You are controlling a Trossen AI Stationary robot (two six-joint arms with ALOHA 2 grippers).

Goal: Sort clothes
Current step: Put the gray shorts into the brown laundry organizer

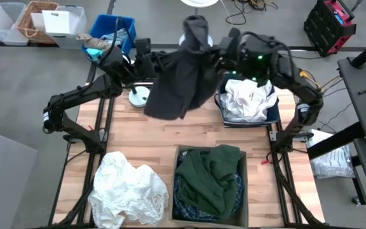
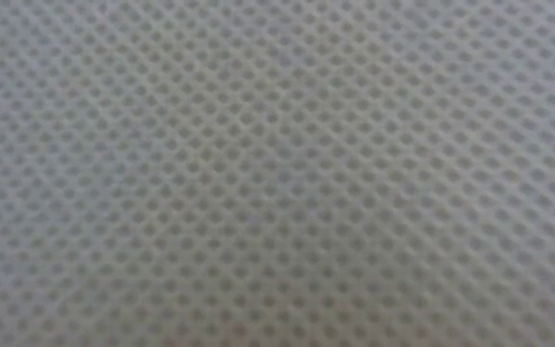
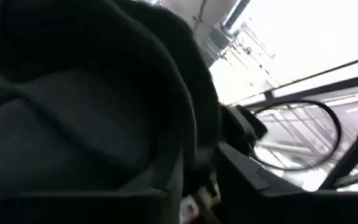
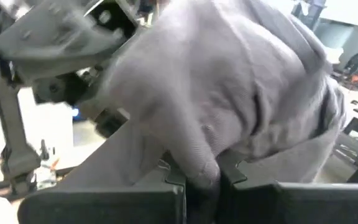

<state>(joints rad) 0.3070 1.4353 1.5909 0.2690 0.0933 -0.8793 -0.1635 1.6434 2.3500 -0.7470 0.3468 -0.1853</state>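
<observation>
From the high view I see both arms raised over the far middle of the desk (image 1: 145,137), holding the charcoal grey garment (image 1: 182,76) up between them so it hangs clear of the wood. The left tool (image 1: 170,60) sits at the garment's left side, the right tool (image 1: 218,60) at its right; fabric hides the fingers of both here. A bin (image 1: 273,111) at the right holds white clothes (image 1: 246,100). A box (image 1: 180,159) at the near edge holds the dark green garment (image 1: 211,178) over plaid. A white heap (image 1: 129,191) lies on the near left.

The low view is filled by a pale mesh fabric (image 2: 277,173) right against the lens.

In the left wrist view, dark cloth (image 3: 86,112) covers about the left half; I cannot tell how that tool stands.

In the right wrist view, I see the right tool's 2 fingers (image 4: 166,180) pinched narrow on a fold of the grey garment.
</observation>
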